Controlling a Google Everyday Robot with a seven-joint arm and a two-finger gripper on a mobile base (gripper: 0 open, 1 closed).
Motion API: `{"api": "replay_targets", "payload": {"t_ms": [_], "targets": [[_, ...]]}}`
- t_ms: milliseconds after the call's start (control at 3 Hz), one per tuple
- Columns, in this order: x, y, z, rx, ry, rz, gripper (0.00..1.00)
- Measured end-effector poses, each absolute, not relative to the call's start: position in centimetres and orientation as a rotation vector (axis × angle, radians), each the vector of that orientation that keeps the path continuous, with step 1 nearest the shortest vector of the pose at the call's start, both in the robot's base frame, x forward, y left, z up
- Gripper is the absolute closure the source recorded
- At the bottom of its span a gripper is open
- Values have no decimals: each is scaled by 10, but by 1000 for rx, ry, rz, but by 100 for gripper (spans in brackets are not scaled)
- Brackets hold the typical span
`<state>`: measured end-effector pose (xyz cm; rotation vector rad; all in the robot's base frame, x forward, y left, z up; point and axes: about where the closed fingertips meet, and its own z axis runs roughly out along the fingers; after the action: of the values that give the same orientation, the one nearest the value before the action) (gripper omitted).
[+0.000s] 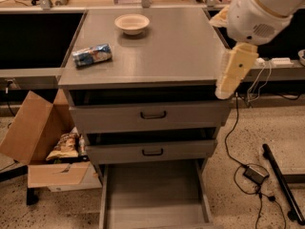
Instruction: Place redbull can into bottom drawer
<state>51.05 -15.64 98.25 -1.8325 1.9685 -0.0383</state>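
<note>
The redbull can (92, 55) is blue and silver and lies on its side on the left part of the grey cabinet top (157, 56). The bottom drawer (152, 190) is pulled open below the two upper drawers, and nothing lies in the part of it that shows. My gripper (224, 90) hangs cream-coloured from the white arm (259, 11) at the cabinet's right front corner. It is far to the right of the can and holds nothing that I can see.
A beige bowl (132, 23) sits at the back middle of the top. An open cardboard box (40, 142) with snack bags stands on the floor at the left. Cables and a power brick (256, 173) lie on the floor at the right, beside a black bar (283, 187).
</note>
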Motion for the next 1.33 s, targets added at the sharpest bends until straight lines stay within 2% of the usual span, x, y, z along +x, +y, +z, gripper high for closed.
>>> {"api": "replay_targets", "payload": {"t_ms": [667,1000,1333], "targets": [[577,-67,941,-1834,1817,283,0],[577,-67,941,-1834,1817,283,0],[618,-51,929,-1849,1796,275,0]]}}
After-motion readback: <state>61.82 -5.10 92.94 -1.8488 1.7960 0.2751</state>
